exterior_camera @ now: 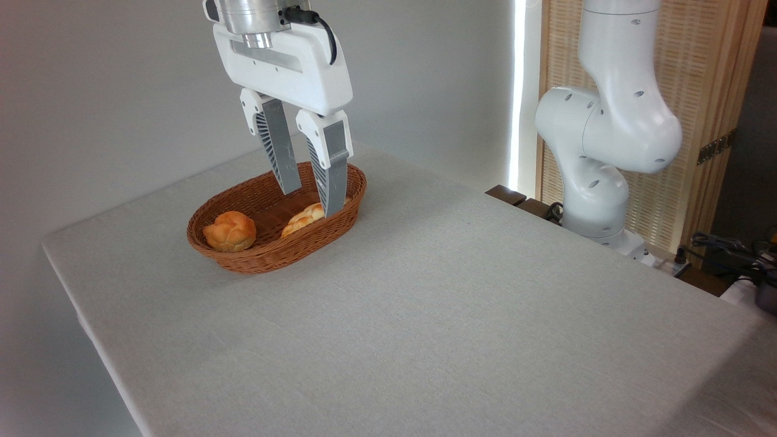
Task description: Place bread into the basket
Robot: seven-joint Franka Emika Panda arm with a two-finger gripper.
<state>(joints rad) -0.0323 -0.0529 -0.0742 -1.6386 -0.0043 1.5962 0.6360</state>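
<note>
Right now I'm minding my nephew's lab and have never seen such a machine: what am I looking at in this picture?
One fixed camera looks across a cloth-covered table. The white machine is a robot arm, standing at the table's far right. Its gripper hangs over a wicker basket; the two grey fingers are apart and hold nothing. In the basket lie a round bun on the left and a braided bread under the fingers. Whether a fingertip touches the bread, I cannot tell.
</note>
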